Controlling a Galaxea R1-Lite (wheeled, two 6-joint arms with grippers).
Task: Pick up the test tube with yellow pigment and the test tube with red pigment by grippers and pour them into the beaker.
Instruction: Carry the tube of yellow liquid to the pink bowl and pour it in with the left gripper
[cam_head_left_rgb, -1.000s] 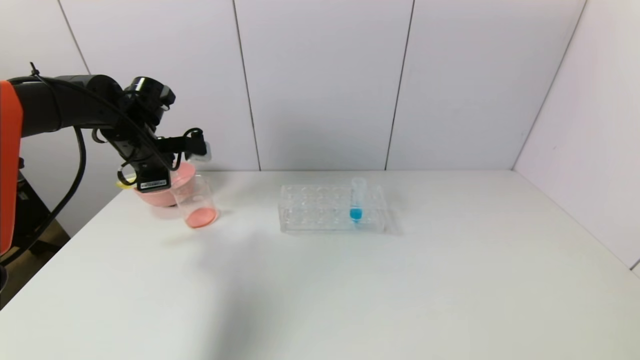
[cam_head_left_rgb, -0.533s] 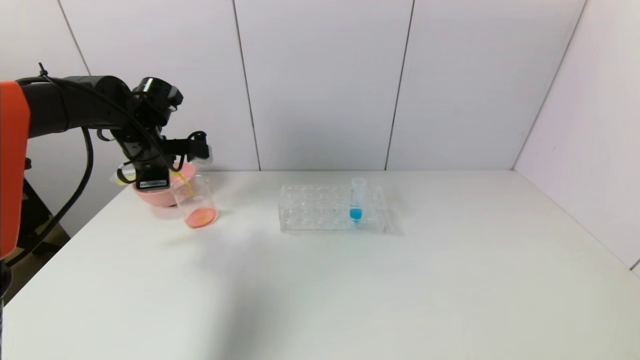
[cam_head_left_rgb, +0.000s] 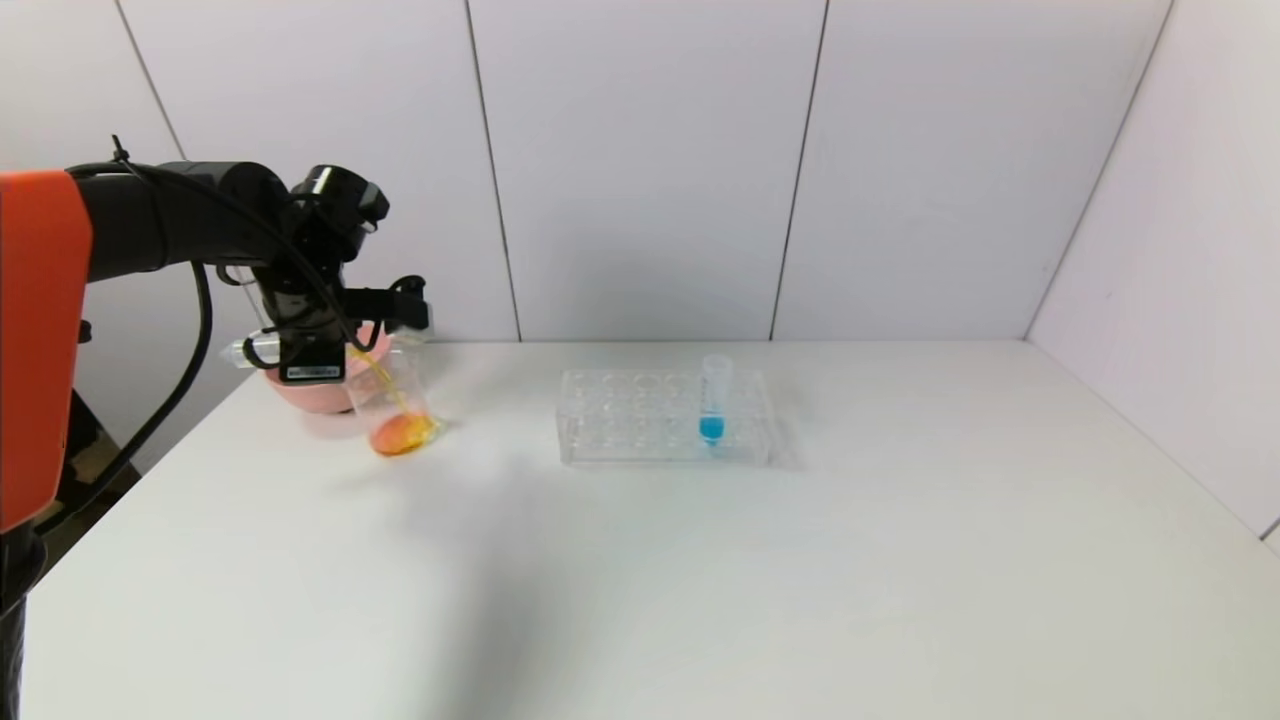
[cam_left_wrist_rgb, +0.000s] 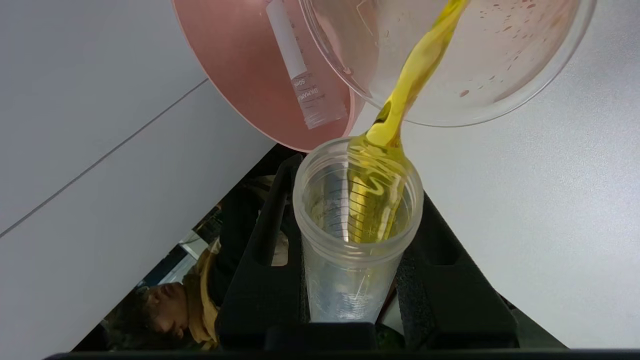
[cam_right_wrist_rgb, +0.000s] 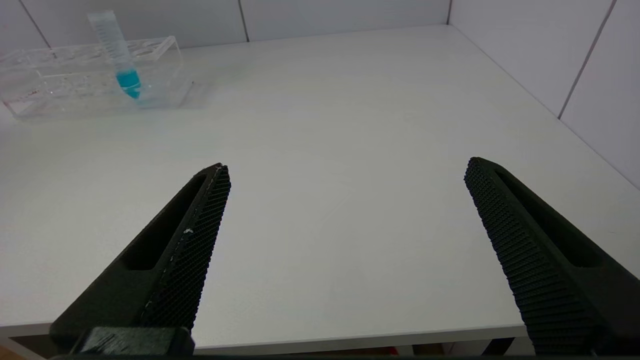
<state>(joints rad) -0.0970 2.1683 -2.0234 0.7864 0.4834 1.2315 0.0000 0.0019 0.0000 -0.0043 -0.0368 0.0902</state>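
Observation:
My left gripper (cam_head_left_rgb: 318, 345) is shut on the test tube with yellow pigment (cam_head_left_rgb: 245, 352) and holds it tipped, mouth down, over the beaker (cam_head_left_rgb: 388, 395) at the table's back left. In the left wrist view the tube (cam_left_wrist_rgb: 357, 235) sits between the black fingers (cam_left_wrist_rgb: 265, 240), and a yellow stream (cam_left_wrist_rgb: 412, 80) runs from its mouth into the beaker (cam_left_wrist_rgb: 505, 80). Orange liquid (cam_head_left_rgb: 403, 435) lies in the beaker's bottom. No tube with red liquid is in view. My right gripper (cam_right_wrist_rgb: 345, 170) is open and empty above the table's front edge, out of the head view.
A pink bowl (cam_head_left_rgb: 300, 392) stands just behind the beaker, and a clear empty tube (cam_left_wrist_rgb: 300, 65) lies in it. A clear rack (cam_head_left_rgb: 640, 420) at mid-table holds one tube with blue liquid (cam_head_left_rgb: 712, 405). White walls close the back and right.
My left arm has shifted a little right and tipped the tube further. Yellow liquid now streams into the beaker, and the liquid there has turned from pink-red to orange.

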